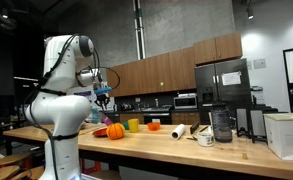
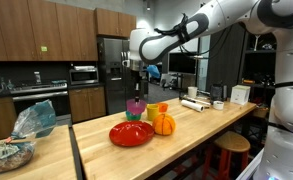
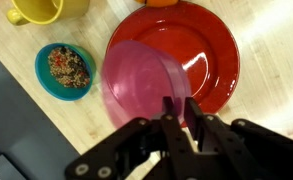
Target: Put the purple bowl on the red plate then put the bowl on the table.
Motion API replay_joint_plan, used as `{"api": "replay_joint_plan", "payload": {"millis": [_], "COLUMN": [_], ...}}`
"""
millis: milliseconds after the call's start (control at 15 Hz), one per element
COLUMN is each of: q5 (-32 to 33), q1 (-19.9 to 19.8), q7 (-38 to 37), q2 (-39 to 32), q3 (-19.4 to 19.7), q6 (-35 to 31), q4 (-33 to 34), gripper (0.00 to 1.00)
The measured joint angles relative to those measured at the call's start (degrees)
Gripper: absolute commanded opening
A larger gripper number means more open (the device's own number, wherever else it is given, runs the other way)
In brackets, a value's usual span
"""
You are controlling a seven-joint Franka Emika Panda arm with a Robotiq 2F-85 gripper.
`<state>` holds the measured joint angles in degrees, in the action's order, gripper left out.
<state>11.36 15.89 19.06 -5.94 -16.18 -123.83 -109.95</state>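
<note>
The purple bowl point(image 3: 134, 78) is falling tilted from my gripper point(image 3: 179, 112), whose fingers are opening and have let go of its rim. The bowl is in the air over the near-left edge of the red plate point(image 3: 201, 45). In an exterior view the bowl point(image 2: 136, 107) is dropping under the gripper point(image 2: 136, 92), a little above the red plate point(image 2: 132, 134) on the wooden table point(image 2: 186, 140). In an exterior view the gripper point(image 1: 104, 98) is above the table's end point(image 1: 166, 145); the bowl and plate are hard to make out there.
A teal bowl of food point(image 3: 65, 70) and a yellow-green cup point(image 3: 36, 10) stand left of the plate. An orange pumpkin-like thing point(image 2: 163, 123) sits right beside the plate. A white roll point(image 1: 179, 131) and a blender jug point(image 1: 221, 124) stand farther along the table.
</note>
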Motion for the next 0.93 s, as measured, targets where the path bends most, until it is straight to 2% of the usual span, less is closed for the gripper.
{"api": "replay_joint_plan", "payload": {"millis": [933], "q5": [0.0], "q1": [0.0], "q7": [0.0], "q2": [0.0], "q3": [0.0], "q6": [0.0], "q4": [0.0], "gripper": [0.29]}}
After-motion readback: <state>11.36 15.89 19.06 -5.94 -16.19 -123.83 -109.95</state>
